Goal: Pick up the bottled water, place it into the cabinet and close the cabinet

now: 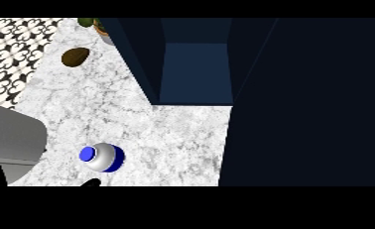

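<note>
While the bottle (101,157) stands upright on the desk (176,134), left of the cabinet (194,72), the left hand (91,183) shows just below it; finger state I cannot tell.

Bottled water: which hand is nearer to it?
Left. A black bit of the left hand shows at the view's lower edge, just below the bottled water, with the grey forearm to the bottle's left. The right hand is not in view, so its distance cannot be judged.

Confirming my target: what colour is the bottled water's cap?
Blue. The bottled water has a blue cap on a white body with a blue band, seen from above in the head view.
</note>
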Motion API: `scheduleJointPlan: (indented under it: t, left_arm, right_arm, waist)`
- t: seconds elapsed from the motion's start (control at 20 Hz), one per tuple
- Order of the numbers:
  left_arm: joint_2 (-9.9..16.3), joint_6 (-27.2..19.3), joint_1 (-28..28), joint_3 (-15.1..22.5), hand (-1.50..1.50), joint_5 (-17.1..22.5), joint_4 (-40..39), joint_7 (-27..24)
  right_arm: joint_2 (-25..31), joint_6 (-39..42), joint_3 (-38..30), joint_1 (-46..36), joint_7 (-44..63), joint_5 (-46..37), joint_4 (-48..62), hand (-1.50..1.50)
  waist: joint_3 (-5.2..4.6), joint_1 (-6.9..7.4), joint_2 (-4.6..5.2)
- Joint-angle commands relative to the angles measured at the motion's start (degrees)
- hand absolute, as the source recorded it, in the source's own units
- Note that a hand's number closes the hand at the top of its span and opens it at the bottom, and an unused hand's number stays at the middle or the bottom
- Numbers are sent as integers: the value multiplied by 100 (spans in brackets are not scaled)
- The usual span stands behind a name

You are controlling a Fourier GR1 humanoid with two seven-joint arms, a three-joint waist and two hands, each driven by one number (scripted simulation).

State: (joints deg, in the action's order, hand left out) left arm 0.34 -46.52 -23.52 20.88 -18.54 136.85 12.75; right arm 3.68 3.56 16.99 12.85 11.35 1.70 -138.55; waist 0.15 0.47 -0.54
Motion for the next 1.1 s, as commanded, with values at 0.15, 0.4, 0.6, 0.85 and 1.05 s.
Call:
scheduleJointPlan:
  t: [0.15, 0.4, 0.6, 0.85, 1.05]
  left_arm:
    - [-32, -673, -849, 1256, -150, -1510, 866, 176]
    - [105, -913, -1408, 1930, -150, -1553, 883, -323]
    - [125, -1041, -1471, 1846, -150, -1506, 833, -326]
    - [164, -1138, -1649, 2028, -150, -1509, 721, -457]
    - [473, -1149, -2034, 2070, -150, -1296, 853, -624]
  right_arm:
    - [-99, -199, 591, 253, 365, -442, -576, -150]
    - [-8, -298, 776, 380, 434, -593, -605, -150]
    - [-243, -685, 1184, -42, 811, -975, -699, -150]
    - [-137, -713, 1266, -58, 632, -985, -610, -150]
    - [82, -828, 1311, 45, 997, -1032, -1097, -150]
  waist:
    - [10, -11, 7]
    - [13, -2, -7]
    - [-1, -23, 27]
    - [-3, -67, 43]
    - [-9, -65, 12]
